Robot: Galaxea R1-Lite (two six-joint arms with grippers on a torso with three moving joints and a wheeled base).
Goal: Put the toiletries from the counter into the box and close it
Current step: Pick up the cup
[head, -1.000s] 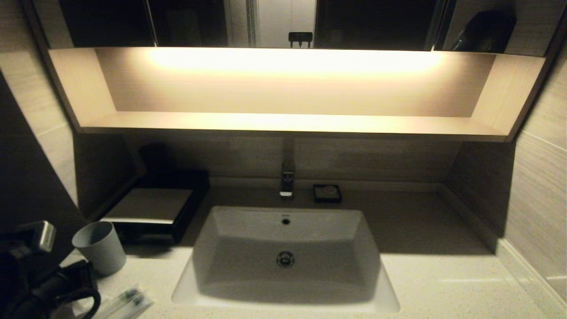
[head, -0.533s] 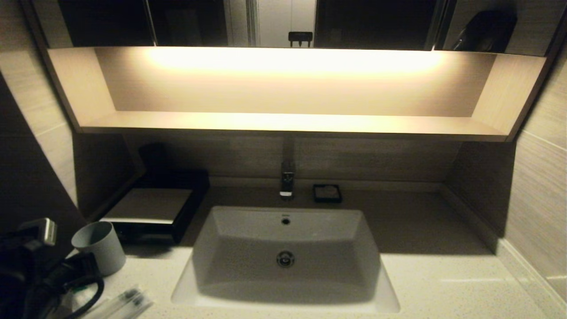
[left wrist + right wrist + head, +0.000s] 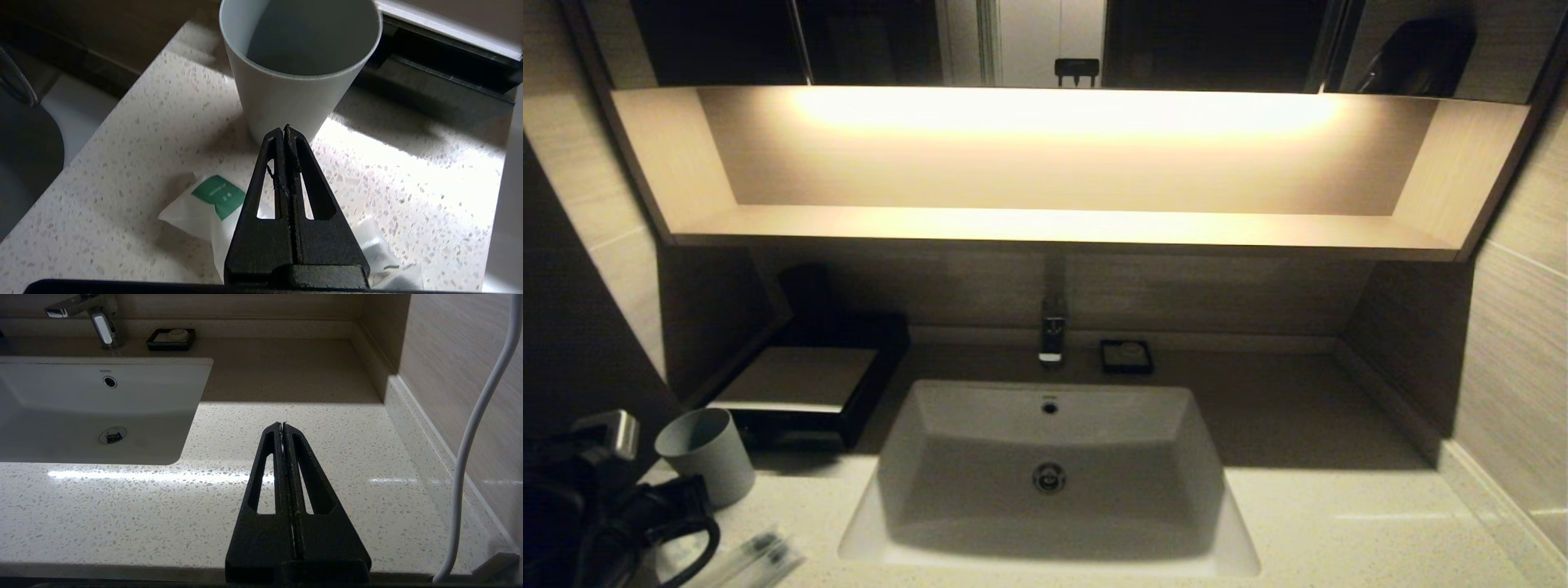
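My left gripper [image 3: 284, 129] is shut and empty, hovering just above the counter [image 3: 135, 134], its tips close in front of the pale grey cup [image 3: 298, 73]. Under it lies one of the toiletries, a white packet with a green label [image 3: 206, 202], and a second clear packet [image 3: 378, 255] sits beside it. In the head view, long slim clear packets [image 3: 756, 557] lie at the counter's near left edge beside my left arm [image 3: 613, 514]. The black box with a beige top [image 3: 796, 377] stands behind the cup. My right gripper [image 3: 283, 425] is shut and empty over the bare counter [image 3: 347, 457] right of the sink.
The white sink basin [image 3: 1049, 474] fills the middle, with a tap [image 3: 1052, 339] and a tiny black dish [image 3: 1125, 357] behind it. The cup [image 3: 707, 457] stands between the packets and the box. A lit wooden shelf [image 3: 1045, 224] overhangs. A white cable [image 3: 474, 437] hangs at the right wall.
My left arm has shifted slightly to the right in the lower left corner, still shut. The packets, cup and box have not moved.
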